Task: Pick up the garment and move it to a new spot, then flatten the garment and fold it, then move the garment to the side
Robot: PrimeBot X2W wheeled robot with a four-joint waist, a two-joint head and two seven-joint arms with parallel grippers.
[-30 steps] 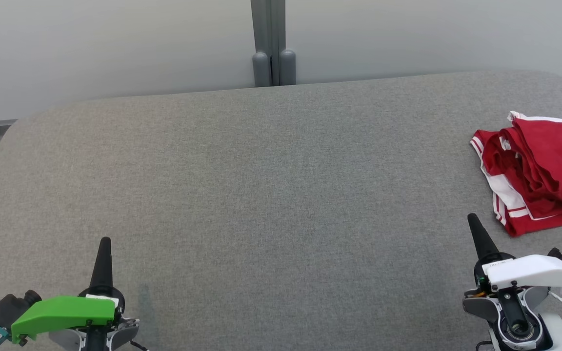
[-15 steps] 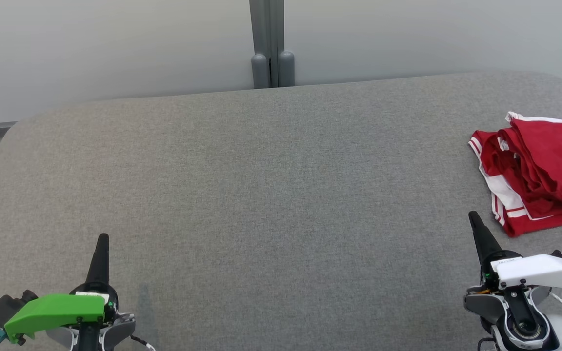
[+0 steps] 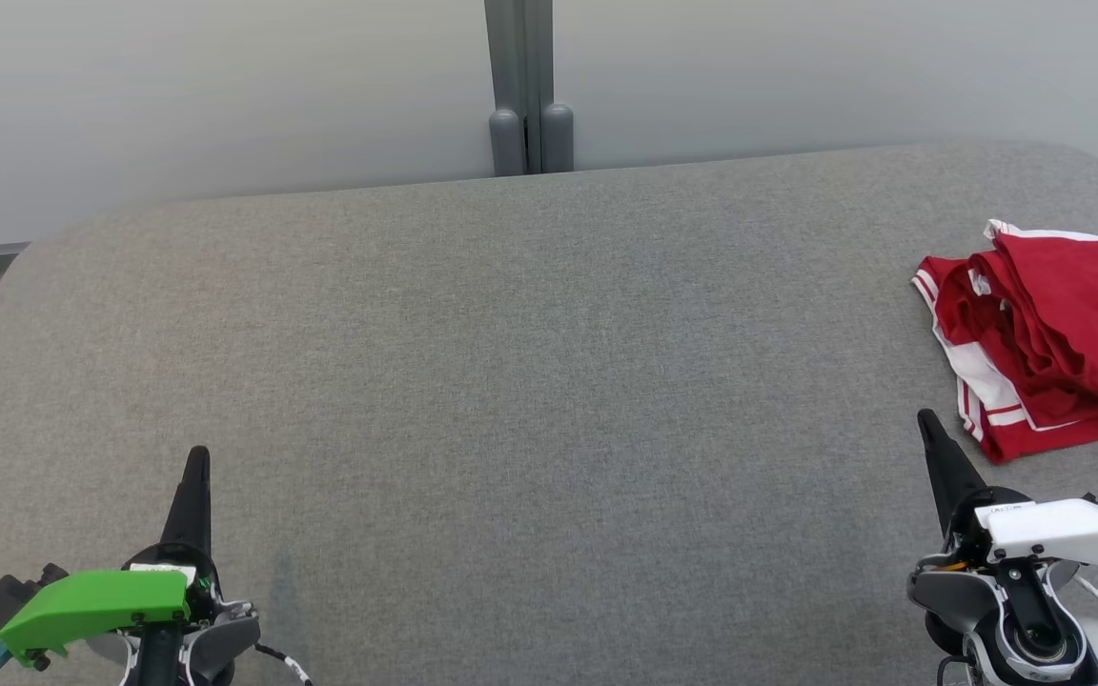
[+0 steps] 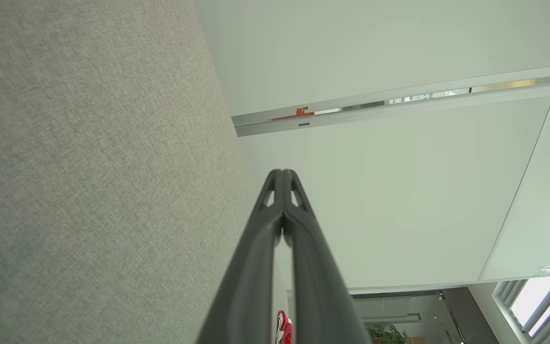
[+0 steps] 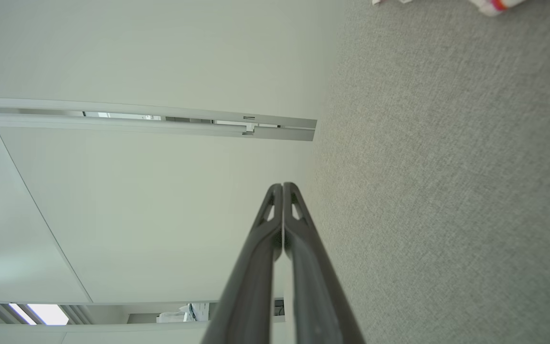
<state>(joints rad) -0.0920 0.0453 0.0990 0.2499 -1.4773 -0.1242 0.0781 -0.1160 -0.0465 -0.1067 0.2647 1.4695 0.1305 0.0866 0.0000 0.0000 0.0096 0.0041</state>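
A red garment with white stripes lies folded in a bundle at the far right of the grey table, partly cut off by the head view's right edge. A sliver of the garment shows between my left fingers in the left wrist view, and a scrap of its edge at the top of the right wrist view. My right gripper is shut and empty, just below and left of the garment, apart from it. My left gripper is shut and empty near the front left. Both pairs of fingers press together in the wrist views, left and right.
A pale wall with a grey vertical post runs behind the table's rounded far edge. The broad grey cloth surface stretches between the two grippers.
Both grippers have barely moved. The garment has not moved.
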